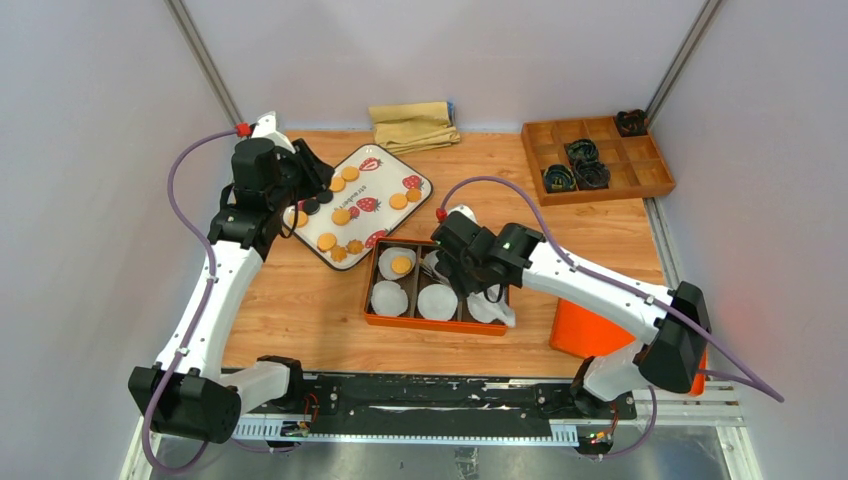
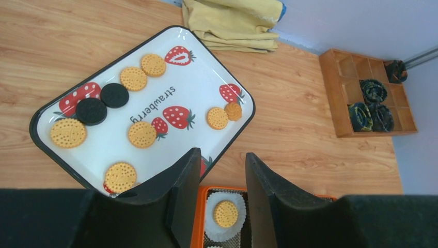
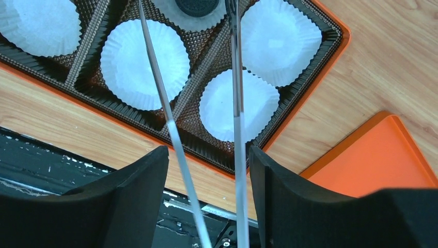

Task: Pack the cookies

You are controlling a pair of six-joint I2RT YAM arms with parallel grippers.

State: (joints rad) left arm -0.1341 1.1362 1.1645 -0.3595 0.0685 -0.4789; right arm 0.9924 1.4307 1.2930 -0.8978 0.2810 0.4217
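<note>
From above, you see the strawberry tray (image 1: pixel 385 180) carrying loose cookies (image 1: pixel 341 216); the orange box (image 1: pixel 430 326) beside it holds paper cups (image 1: pixel 437 301), one golden cookie (image 1: pixel 401 264) in the far-left cup. Your left wrist view: the left gripper (image 2: pixel 222 155) gapes empty over the tray's near corner. Your right wrist view: the right gripper (image 3: pixel 209 150) clasps tongs (image 3: pixel 239 170), arms spread either side of a black cookie (image 3: pixel 198 5) lying in a cup.

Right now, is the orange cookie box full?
Partly full: one golden cookie and one black cookie inside; four paper cups empty.
</note>
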